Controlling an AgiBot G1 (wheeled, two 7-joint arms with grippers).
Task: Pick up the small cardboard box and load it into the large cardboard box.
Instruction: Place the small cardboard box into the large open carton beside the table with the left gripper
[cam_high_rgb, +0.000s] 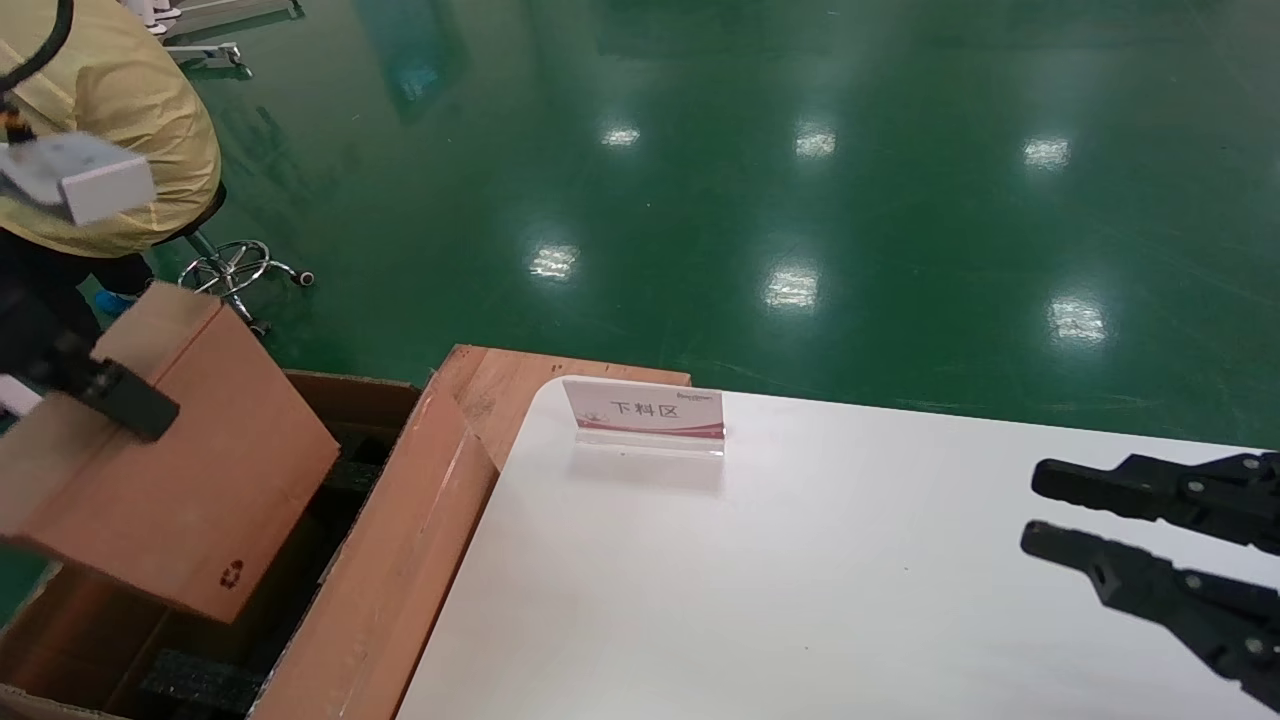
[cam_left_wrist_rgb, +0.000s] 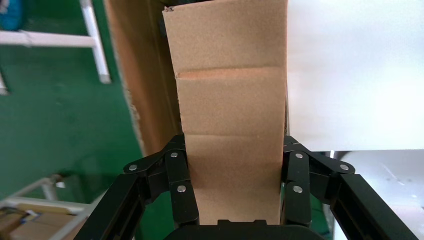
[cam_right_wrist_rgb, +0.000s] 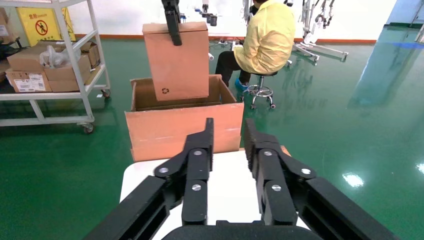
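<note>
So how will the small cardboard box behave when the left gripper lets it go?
Probably stiff: the small cardboard box keeps flat faces between the left gripper fingers. Likely light, since that pinch alone holds it. It hangs tilted over the large cardboard box, so it may land crooked.

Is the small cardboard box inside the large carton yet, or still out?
Still out: the left gripper holds the small cardboard box suspended above the open large cardboard box, its bottom edge near the rim in the right wrist view.
</note>
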